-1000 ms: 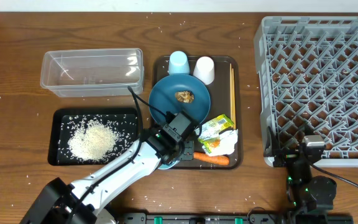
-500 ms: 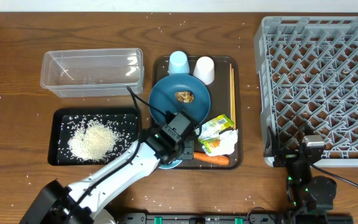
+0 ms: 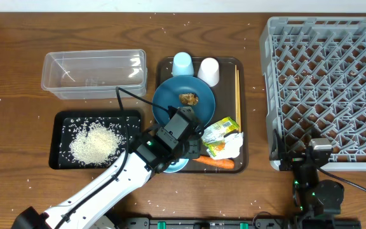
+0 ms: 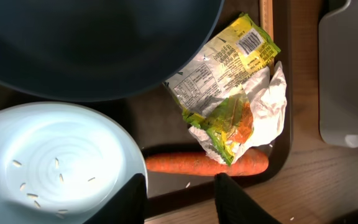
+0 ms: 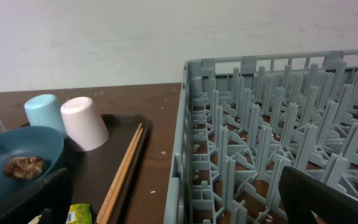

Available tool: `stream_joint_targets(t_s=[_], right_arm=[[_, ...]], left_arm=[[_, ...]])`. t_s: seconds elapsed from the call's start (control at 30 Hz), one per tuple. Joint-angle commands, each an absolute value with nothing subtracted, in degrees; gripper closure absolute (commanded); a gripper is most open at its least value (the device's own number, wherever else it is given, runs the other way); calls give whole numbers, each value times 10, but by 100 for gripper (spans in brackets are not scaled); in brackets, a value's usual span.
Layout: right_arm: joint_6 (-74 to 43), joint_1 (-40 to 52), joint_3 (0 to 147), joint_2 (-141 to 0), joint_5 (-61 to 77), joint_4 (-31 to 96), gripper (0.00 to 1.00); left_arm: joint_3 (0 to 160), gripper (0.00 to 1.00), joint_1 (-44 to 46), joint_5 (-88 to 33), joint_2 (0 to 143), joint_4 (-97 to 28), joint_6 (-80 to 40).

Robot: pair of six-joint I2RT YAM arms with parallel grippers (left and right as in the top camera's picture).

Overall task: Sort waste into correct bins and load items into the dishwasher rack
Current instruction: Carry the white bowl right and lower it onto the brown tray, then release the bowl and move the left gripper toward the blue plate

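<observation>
Left tool [image 4: 180,194], prongs spread above the carrot [image 4: 207,163], has shifted slightly upward; right tool [image 5: 179,200], likewise spread, stays beside the rack [image 5: 260,124].

The left gripper [image 4: 182,200] sits at 6 o'clock, fingers [image 4: 135,199] spread and empty, just below an orange carrot [image 4: 204,163]. A crumpled wrapper [image 4: 232,93] overlaps the carrot toward 2 o'clock. A dark-blue plate [image 4: 98,43] fills 11 o'clock. At 8 o'clock, a light-blue bowl [image 4: 55,149] holds a few rice grains [image 4: 23,185].
</observation>
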State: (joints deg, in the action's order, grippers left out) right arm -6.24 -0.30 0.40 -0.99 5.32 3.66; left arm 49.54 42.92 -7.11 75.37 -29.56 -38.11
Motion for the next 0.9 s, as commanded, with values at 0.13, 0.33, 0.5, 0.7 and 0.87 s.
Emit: stream_joint_targets(t_s=[0.13, 0.33, 0.5, 0.7, 0.87], right_arm=[[-55, -6, 3, -9, 49, 39, 1], [-55, -6, 3, -9, 49, 39, 1], [-55, -6, 3, -9, 49, 39, 1], [-55, -6, 3, -9, 49, 39, 1], [-55, -6, 3, -9, 49, 39, 1]], left_arm=[[506, 54, 431, -70, 756, -297, -380], [506, 2, 431, -70, 756, -297, -365], [506, 2, 431, -70, 756, -297, -365], [527, 2, 430, -113, 756, -322, -314], [622, 2, 425, -75, 760, -457, -289]])
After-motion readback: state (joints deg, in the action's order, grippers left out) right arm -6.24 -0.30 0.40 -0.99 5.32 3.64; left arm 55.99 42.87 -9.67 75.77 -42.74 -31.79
